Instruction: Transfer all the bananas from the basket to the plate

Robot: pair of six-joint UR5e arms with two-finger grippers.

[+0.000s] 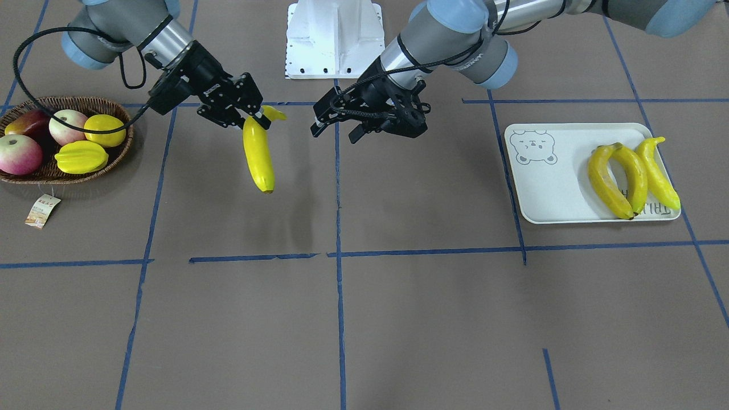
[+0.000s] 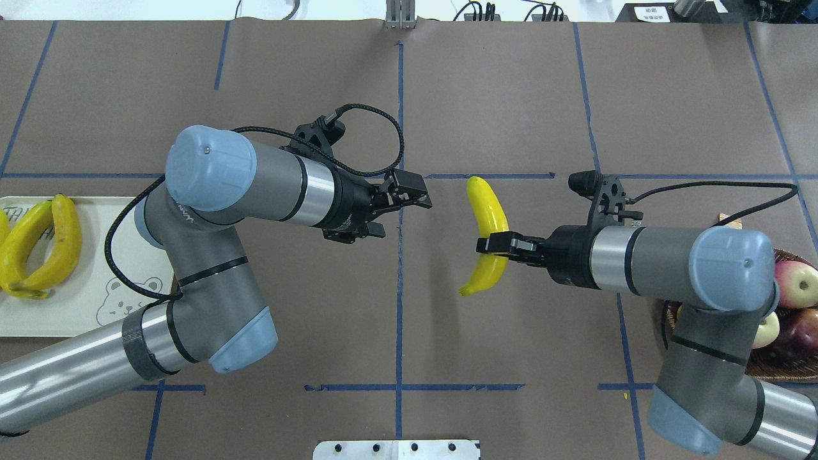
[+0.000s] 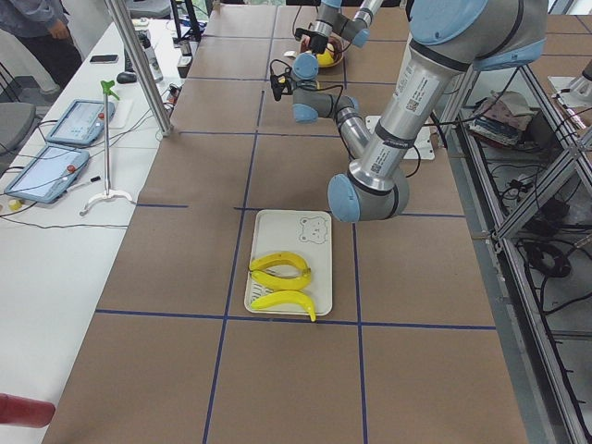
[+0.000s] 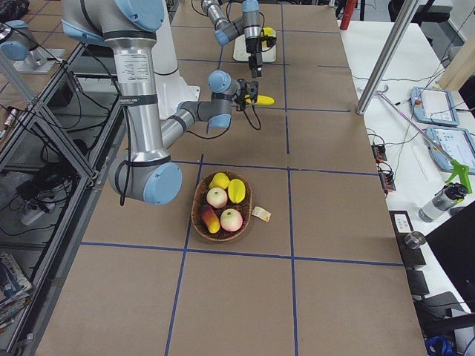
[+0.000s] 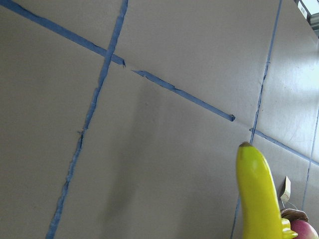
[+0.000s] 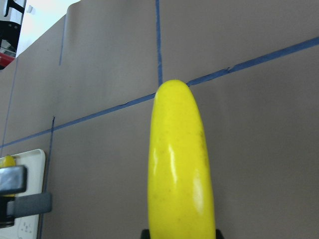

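Left claw (image 2: 409,214) is hovering above the worktop (image 2: 511,96) with its jaws standing parted and nothing between them. Well apart from it, out past its own arm, the plate (image 2: 38,316) is carrying three bananas (image 1: 629,173). They are lying side by side at the end farther from this claw, away from the bear print (image 1: 532,148). Near the claw's tips, not touching them, the fourth banana (image 2: 489,217) is hanging clear of the worktop. Right claw (image 2: 495,246) is clamping this banana nearer its stem end, so the longer blunt part is sticking out past the grip. Behind the right claw, back along its arm, the basket (image 1: 68,177) is holding apples (image 1: 20,154), a starfruit (image 1: 82,156) and a round yellow fruit (image 1: 105,130). Its paper tag (image 1: 42,210) is lying on the worktop beside it.
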